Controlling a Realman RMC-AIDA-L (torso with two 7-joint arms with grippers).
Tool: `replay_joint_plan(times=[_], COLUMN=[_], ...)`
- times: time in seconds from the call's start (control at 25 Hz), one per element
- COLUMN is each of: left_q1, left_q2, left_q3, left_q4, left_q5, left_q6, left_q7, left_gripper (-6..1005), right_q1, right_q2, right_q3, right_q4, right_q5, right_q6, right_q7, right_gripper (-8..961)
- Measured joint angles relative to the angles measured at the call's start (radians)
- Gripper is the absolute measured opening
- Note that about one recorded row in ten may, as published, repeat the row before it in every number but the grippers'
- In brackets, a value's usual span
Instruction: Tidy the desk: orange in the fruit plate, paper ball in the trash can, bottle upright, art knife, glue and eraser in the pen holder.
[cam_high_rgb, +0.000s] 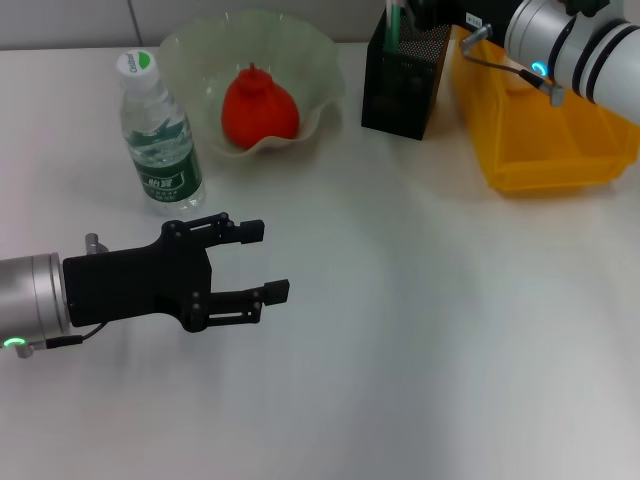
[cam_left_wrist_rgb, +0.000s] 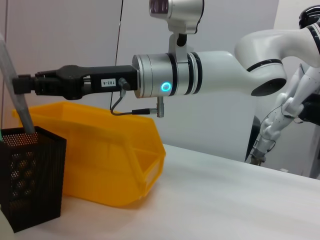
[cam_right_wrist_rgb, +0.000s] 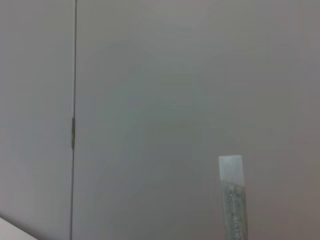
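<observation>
Most of the tidying looks finished: the lumpy red-orange orange (cam_high_rgb: 259, 107) sits inside the translucent pale-green fruit plate with the scalloped rim (cam_high_rgb: 322, 55), and the clear plastic water bottle with the dark green label (cam_high_rgb: 160, 135) stands upright on the white desk (cam_high_rgb: 420, 300) just beside that plate. The right gripper (cam_left_wrist_rgb: 20, 85) is above the black square wire-mesh pen holder (cam_high_rgb: 402, 85), its jaws clamped on the slender translucent light-green glue stick (cam_left_wrist_rgb: 16, 107), whose lower end is already down inside the mesh; letting go of it seems to be the step in hand. The bright yellow rectangular trash can (cam_high_rgb: 545, 125) stands next to the holder; whether the paper ball lies in it cannot be told, since no ball shows. Neither art knife nor eraser is visible on the desk, so they may be in the holder already. The left gripper (cam_high_rgb: 268, 262) hovers low over bare desk near the bottle, jaws apart and holding nothing
</observation>
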Motion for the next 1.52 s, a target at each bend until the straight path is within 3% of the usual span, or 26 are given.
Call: replay_joint_plan(times=[0.28,0.68,0.84,1.04,1.24,1.32,1.44,1.52], left_q1=[0.000,0.003,0.006,0.008,0.004,0.003,0.001,-0.001], left_q2=[0.003,0.005,0.005,0.007,0.007,0.007,0.008,0.009], left_q3=[-0.001,-0.001,-0.001,-0.001,-0.001,-0.001,-0.002,-0.002], left_q4=[-0.003,-0.006,-0.006,-0.006,-0.006,-0.006,-0.006,-0.006], left_q5=[-0.010,-0.011,-0.011,-0.011,-0.012,-0.012,-0.020,-0.022], left_q6=[0.000,0.003,0.004,0.008,0.021,0.027,0.035,0.039], left_q7=[0.001,0.009,0.009,0.005,0.002,0.000,-0.009,-0.019], left_gripper=[802,802,802,802,802,802,802,802], right_q1=[-0.002,-0.017,-0.064,-0.179,-0.268,-0.289,-0.310,-0.323], right_q2=[0.000,0.000,-0.008,-0.018,-0.068,-0.101,-0.132,-0.139], right_q3=[-0.002,0.007,0.010,0.006,0.000,0.002,0.009,0.010], right_q4=[0.010,0.009,-0.015,-0.114,-0.151,-0.151,-0.150,-0.154], right_q5=[0.000,0.005,0.053,0.076,0.013,-0.070,-0.200,-0.272], right_q6=[-0.001,-0.029,-0.149,-0.406,-0.681,-0.777,-0.875,-0.907], right_q7=[0.000,0.019,0.077,0.219,0.388,0.444,0.476,0.476], right_gripper=[123,475,576,677,754,762,762,762])
